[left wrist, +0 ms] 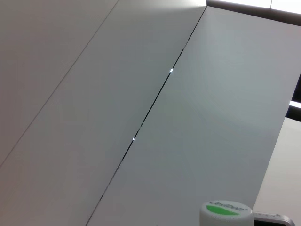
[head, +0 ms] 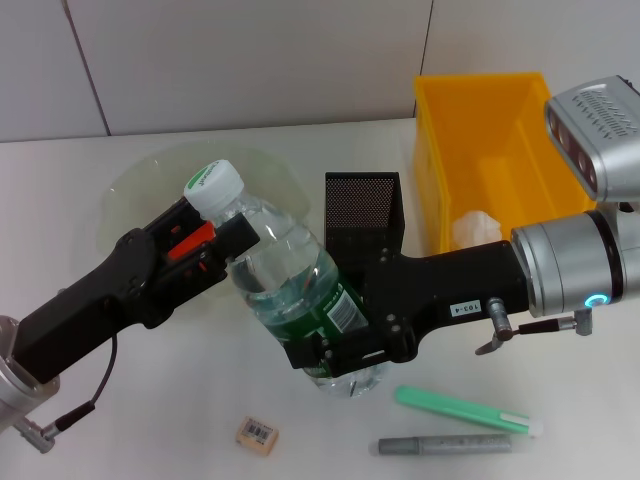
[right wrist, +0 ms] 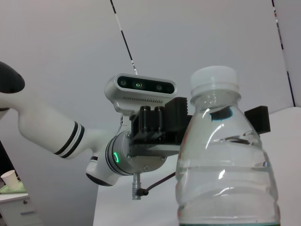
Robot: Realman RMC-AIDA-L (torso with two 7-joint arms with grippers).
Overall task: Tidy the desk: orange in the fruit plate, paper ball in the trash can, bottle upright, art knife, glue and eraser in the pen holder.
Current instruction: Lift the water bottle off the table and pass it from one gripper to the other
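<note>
The bottle (head: 290, 290), clear with a white green-marked cap (left wrist: 225, 214) and a dark green label, leans over the middle of the desk. My right gripper (head: 335, 348) is shut on its lower body at the label. My left gripper (head: 228, 240) is closed on its shoulder just below the cap, one finger on each side in the right wrist view. The pale-green fruit plate (head: 140, 185) lies behind the left arm. The paper ball (head: 475, 228) sits inside the yellow trash can (head: 520, 110). The black mesh pen holder (head: 363, 210) stands behind the bottle. The eraser (head: 257, 435), green art knife (head: 465, 410) and grey glue (head: 445, 445) lie at the front. The orange is out of view.
The trash can stands at the back right against the wall, close beside the pen holder. My right forearm (head: 470, 290) stretches across the desk in front of both. The small items at the front lie just below that arm.
</note>
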